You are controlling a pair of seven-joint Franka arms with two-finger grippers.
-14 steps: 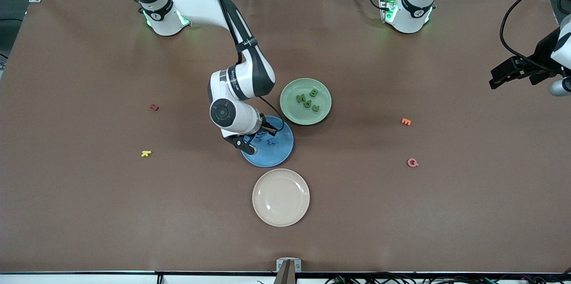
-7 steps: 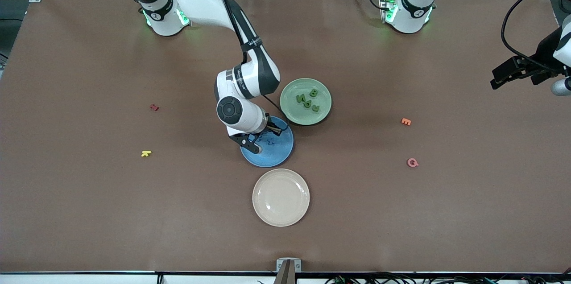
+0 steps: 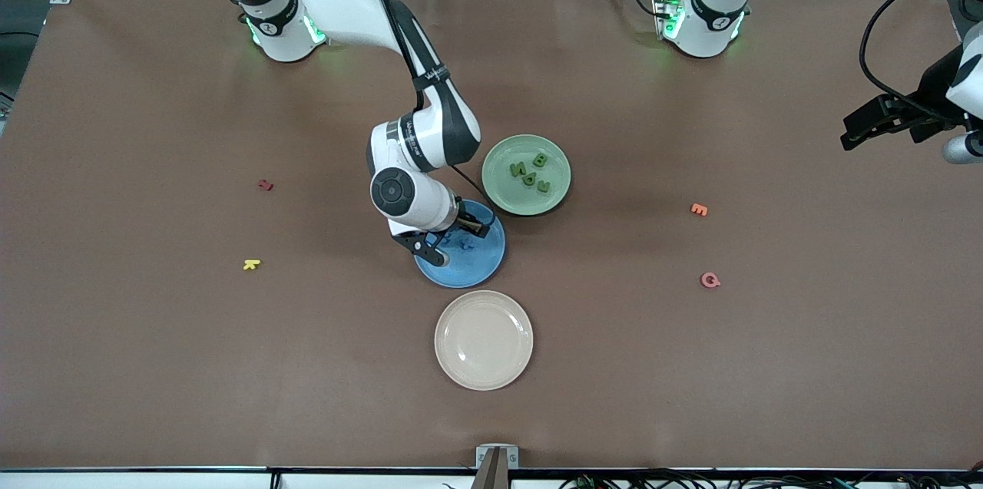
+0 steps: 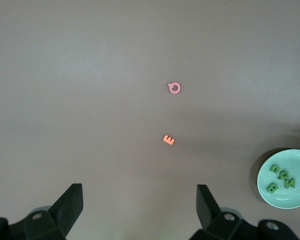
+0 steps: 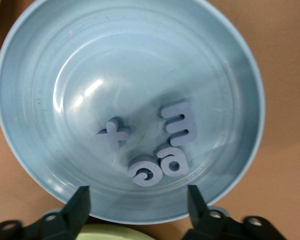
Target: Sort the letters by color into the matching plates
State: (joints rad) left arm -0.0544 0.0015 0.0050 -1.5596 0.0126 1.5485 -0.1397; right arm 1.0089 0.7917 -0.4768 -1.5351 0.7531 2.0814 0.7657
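Observation:
My right gripper (image 3: 445, 237) hangs open just over the blue plate (image 3: 472, 270), nothing between its fingers (image 5: 80, 202). In the right wrist view the gripper (image 5: 138, 205) sits above the blue plate's (image 5: 50, 75) rim, and several blue letters (image 5: 179, 122) lie loose inside. The pale green plate (image 3: 503, 191) holds several dark green letters (image 3: 530, 179). A cream plate (image 3: 484, 339) stands bare, nearer the front camera. My left gripper (image 3: 851, 137) waits open, high over the left arm's end of the table; its wrist view shows the gripper (image 4: 139, 200), the green plate (image 4: 295, 197) and its letters (image 4: 282, 176).
Single letters lie on the brown table: red (image 3: 266, 185) and yellow (image 3: 251, 264) toward the right arm's end, orange (image 3: 699, 209) and pink (image 3: 710, 279) toward the left arm's end. The orange letter (image 4: 168, 139) and pink letter (image 4: 174, 88) also show in the left wrist view.
My right gripper has shifted slightly over the blue plate and its fingers have spread open. The left arm has barely moved.

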